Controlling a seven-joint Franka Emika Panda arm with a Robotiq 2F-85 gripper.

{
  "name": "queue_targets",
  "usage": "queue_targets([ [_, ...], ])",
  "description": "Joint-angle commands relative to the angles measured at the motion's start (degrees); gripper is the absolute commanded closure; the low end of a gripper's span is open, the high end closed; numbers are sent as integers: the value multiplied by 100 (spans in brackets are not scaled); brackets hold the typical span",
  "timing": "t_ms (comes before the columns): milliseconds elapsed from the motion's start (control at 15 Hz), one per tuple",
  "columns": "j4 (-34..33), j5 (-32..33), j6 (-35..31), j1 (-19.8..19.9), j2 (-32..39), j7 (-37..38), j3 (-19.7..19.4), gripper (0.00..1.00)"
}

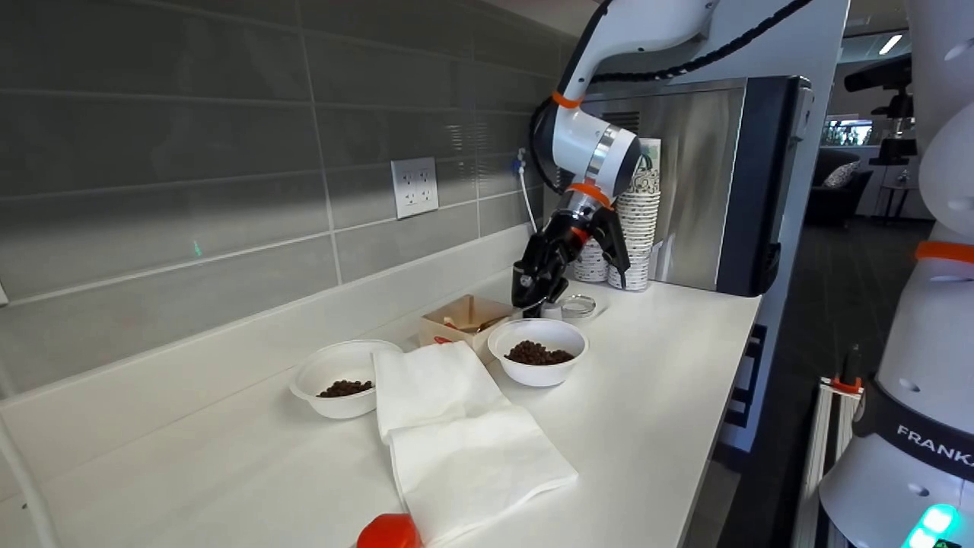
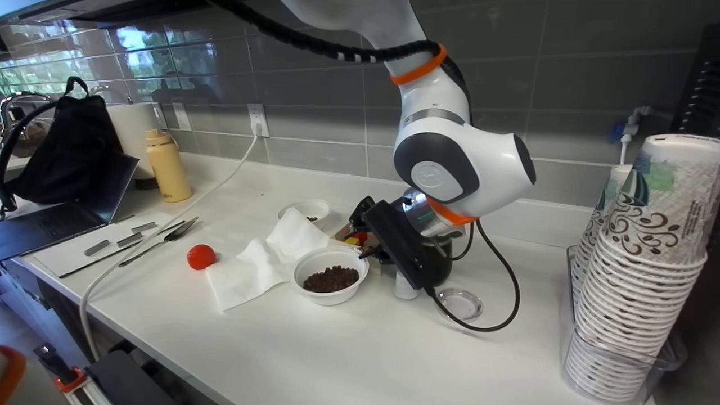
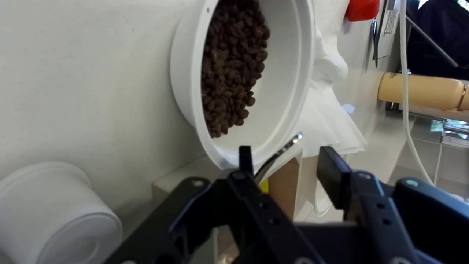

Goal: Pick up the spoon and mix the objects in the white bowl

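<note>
Because your gripper (image 3: 287, 158) stands wide, fingers well apart and nothing clamped, your next move turns on how the spoon (image 3: 287, 146) lies to them: in the wrist view its shaft shows in the gap, much nearer the left-hand fingertip, slanting away up and right, its lower part hidden by that finger; how deep it sits, you cannot tell. Closing now would probably meet it aslant, so a slight turn may help. Behind it is the box (image 3: 287, 187), then, beside that on the counter (image 3: 91, 91), the white bowl (image 3: 280, 99) with its brown pieces (image 3: 234, 66).
</note>
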State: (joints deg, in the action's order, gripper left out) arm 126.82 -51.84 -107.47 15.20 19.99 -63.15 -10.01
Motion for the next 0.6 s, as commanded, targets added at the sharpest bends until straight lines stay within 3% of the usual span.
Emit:
queue_targets([
  [0, -122, -112, 188, 144, 63, -84, 11, 81],
  [200, -99, -126, 200, 205, 48, -110, 0, 100],
  [533, -59, -36, 235, 242, -64, 6, -29, 99],
])
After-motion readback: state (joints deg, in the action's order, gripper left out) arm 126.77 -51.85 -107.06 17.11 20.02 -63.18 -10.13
